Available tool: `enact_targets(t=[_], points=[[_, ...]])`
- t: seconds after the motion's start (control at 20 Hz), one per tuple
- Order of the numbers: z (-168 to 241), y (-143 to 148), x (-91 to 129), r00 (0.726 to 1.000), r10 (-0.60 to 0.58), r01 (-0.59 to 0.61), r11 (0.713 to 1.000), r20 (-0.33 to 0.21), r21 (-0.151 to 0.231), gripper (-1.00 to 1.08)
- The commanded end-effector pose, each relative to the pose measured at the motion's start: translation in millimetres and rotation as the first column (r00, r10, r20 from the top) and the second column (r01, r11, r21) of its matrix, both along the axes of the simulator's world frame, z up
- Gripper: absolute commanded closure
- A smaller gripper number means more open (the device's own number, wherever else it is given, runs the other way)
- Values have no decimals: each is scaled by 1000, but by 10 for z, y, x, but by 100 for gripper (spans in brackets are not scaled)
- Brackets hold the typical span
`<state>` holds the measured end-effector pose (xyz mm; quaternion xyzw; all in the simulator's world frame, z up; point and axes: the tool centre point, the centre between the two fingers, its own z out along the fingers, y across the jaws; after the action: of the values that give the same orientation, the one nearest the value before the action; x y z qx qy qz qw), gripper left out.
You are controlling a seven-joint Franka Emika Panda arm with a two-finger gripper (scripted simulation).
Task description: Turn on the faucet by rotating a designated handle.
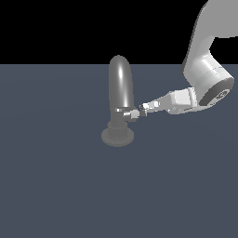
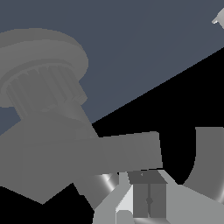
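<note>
Beside faucet stem, hand meets handle; grip unclear; wrist view shows ribbed base.

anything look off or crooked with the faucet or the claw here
Nothing stands out. The glossy grey metal faucet stands upright on its round ribbed base, undamaged, with no water visible. The white arm's claw sits at the small grey lever handle; whether they touch is unclear.
</note>
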<state>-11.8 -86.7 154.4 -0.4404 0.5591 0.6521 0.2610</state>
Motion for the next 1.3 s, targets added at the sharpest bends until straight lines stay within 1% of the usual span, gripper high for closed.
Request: enact_targets(t=[0.0, 0.45, 0.5, 0.55, 1.25], points=[[-188, -16, -55, 1000, -2, 2, 1000, -17, 1, 108], [-763, -52, -179, 999, -4, 4, 1000, -41, 2, 108], [-763, -52, -179, 999, -4, 4, 1000, -41, 2, 108], [-314, 2, 14, 999, 14, -14, 1000, 32, 10, 108], [-806, 36, 129, 1000, 4, -4, 1000, -9, 6, 108]])
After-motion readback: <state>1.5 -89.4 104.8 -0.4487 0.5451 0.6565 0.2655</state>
